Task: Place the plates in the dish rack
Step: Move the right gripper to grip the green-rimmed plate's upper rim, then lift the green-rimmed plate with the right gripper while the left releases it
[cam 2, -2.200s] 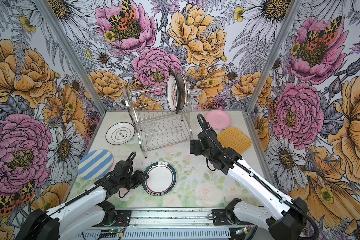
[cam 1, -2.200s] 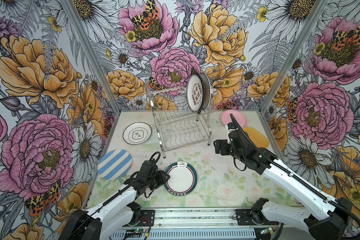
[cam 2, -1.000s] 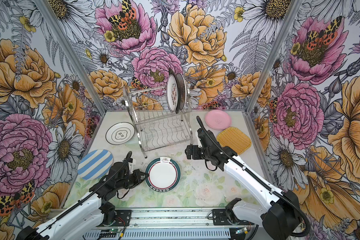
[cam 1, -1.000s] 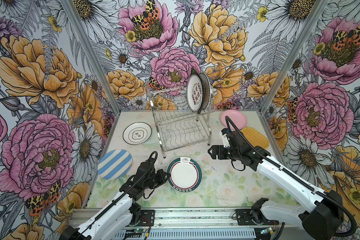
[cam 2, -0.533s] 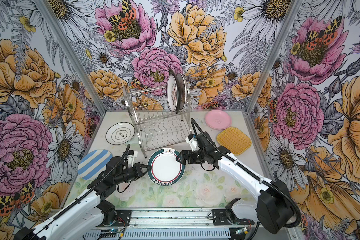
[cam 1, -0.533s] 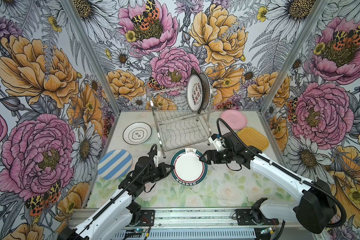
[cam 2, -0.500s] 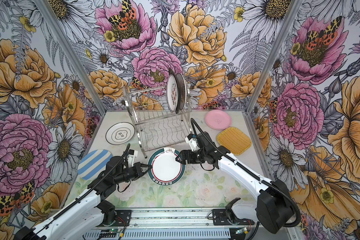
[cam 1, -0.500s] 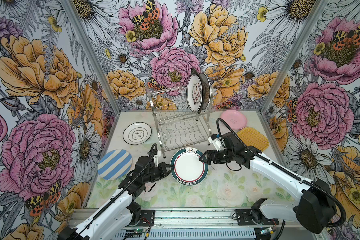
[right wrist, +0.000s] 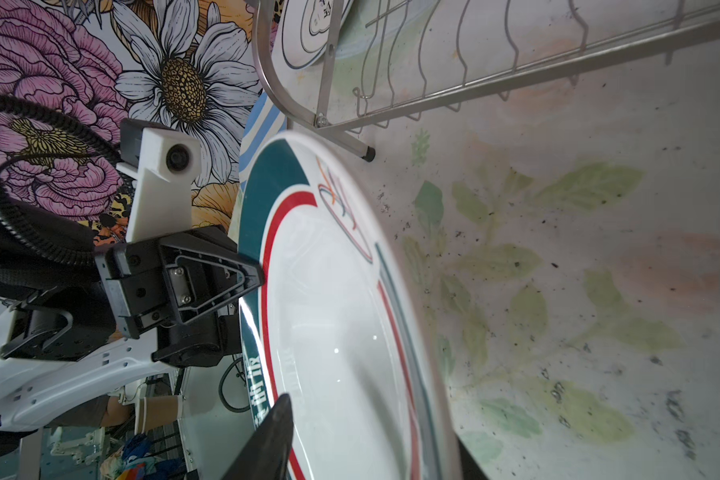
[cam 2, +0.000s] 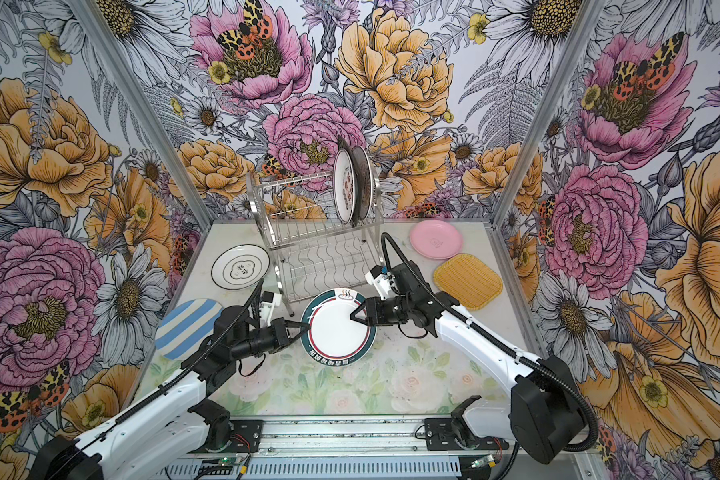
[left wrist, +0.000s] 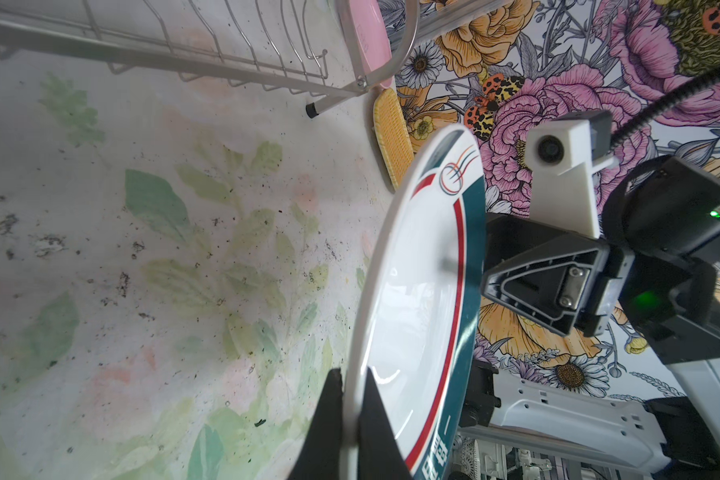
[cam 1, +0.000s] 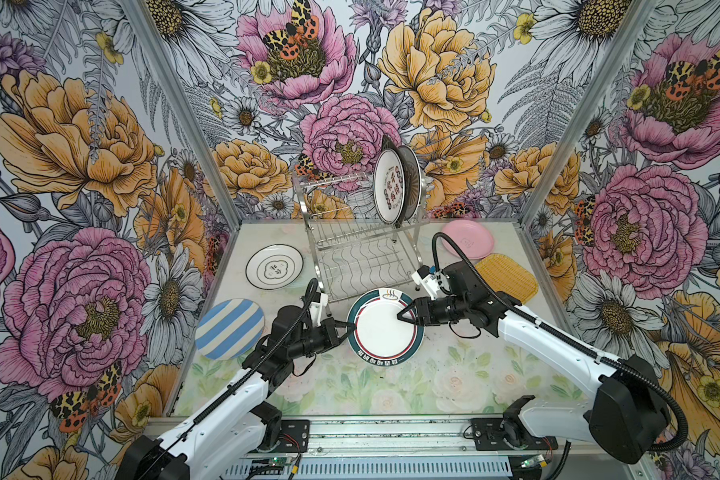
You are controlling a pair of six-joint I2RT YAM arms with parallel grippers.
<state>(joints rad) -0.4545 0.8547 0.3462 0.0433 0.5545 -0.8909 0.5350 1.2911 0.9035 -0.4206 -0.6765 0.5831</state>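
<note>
My left pincer [cam 1: 351, 326] is clamped tight on one side of the teal-rimmed plate [cam 1: 385, 332], which is tipped up above the tabletop [cam 1: 441, 374], just in front of the dish rack [cam 1: 362, 257]. My right pincer [cam 1: 400, 318] straddles the opposite rim; I can't tell whether it has bitten. I'd want a firm right-hand hold confirmed before the left lets go.

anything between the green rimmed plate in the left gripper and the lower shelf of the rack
Nothing visible does. The green-rimmed plate, pinched by the left gripper, is just in front of the dish rack, and no plate shows in its lower shelf. The racked plates stand at the right end of the upper tier.
</note>
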